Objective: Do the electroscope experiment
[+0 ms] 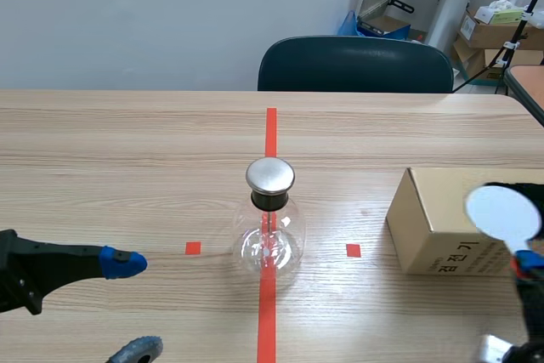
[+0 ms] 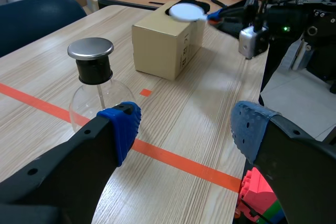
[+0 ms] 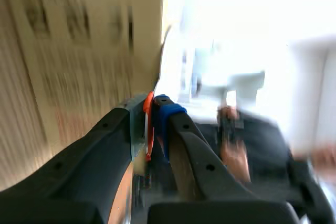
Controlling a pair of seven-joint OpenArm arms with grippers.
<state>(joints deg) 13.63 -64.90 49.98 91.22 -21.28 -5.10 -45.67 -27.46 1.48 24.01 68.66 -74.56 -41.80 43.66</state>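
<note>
Left gripper [image 2: 184, 129] sat released, fingers wide apart. Electroscope [image 1: 270, 227] stood upright just ahead of it, no contact. Right gripper [image 3: 155, 124] was clenched on orange handle of white disc [image 1: 503, 212], held above cardboard box [image 1: 442, 218].

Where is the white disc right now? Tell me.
In the scene view the white disc is at the right, held up by its handle in the right arm's fingers, just above the cardboard box and well right of the glass flask.

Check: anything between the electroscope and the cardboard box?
Nothing: only bare table with a small orange-red tape mark separates the electroscope from the cardboard box, per the scene view.
</note>
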